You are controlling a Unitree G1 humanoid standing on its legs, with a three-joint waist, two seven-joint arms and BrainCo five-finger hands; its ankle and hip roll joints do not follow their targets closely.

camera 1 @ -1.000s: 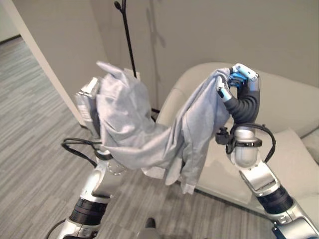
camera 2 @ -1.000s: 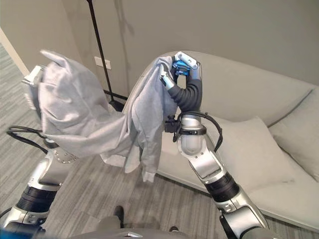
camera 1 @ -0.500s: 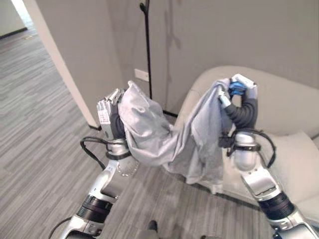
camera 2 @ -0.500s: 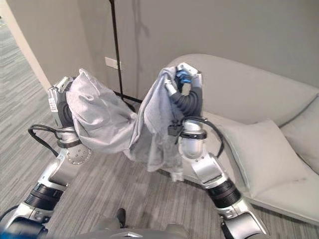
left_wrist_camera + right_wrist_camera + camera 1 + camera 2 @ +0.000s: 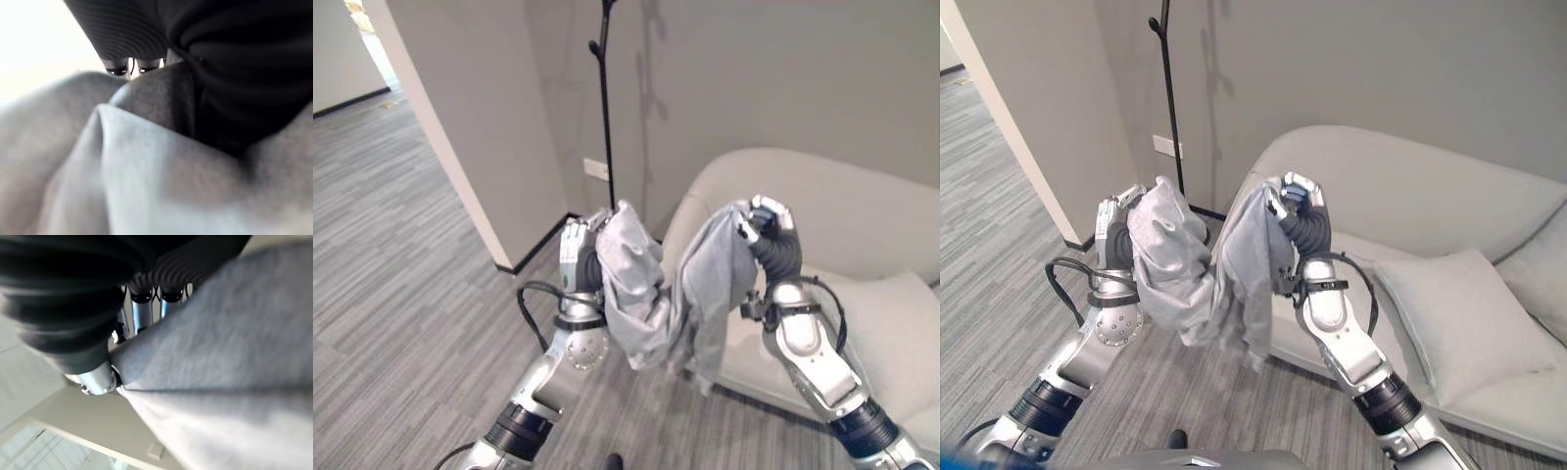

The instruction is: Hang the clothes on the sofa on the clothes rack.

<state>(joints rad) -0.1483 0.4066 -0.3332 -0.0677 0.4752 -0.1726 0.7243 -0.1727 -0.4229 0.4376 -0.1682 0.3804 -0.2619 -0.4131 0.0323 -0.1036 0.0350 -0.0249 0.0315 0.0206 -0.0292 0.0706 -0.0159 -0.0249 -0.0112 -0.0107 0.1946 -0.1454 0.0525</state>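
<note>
A grey garment point(image 5: 658, 294) hangs in the air between the two raised hands, in front of the near end of the sofa point(image 5: 862, 215). One bunched end is draped over the left hand point(image 5: 576, 257), covering its palm side. The other end rises to the right hand point(image 5: 766, 217), whose fingers point(image 5: 142, 308) are curled round a fold of the cloth. In the left wrist view the cloth lies against the hand's dark cover, with fingertips point(image 5: 119, 68) showing just past it; whether the left fingers clasp the cloth cannot be told. Between the hands the cloth sags in a loose fold, and a narrow tail point(image 5: 1255, 348) hangs down below the right wrist, clear of the floor point(image 5: 401, 294).

Behind the left hand stands the black pole of the clothes rack point(image 5: 604, 117), against the grey wall point(image 5: 783, 78); the garment is apart from it. A pale cushion point(image 5: 1459, 313) lies on the sofa seat beside the right arm.

Compared with one second ago, the hands are closer together, so the garment, then spread wide, now hangs bunched and narrow. The view has also shifted: the rack's pole, the wall and the sofa sit differently in frame.
</note>
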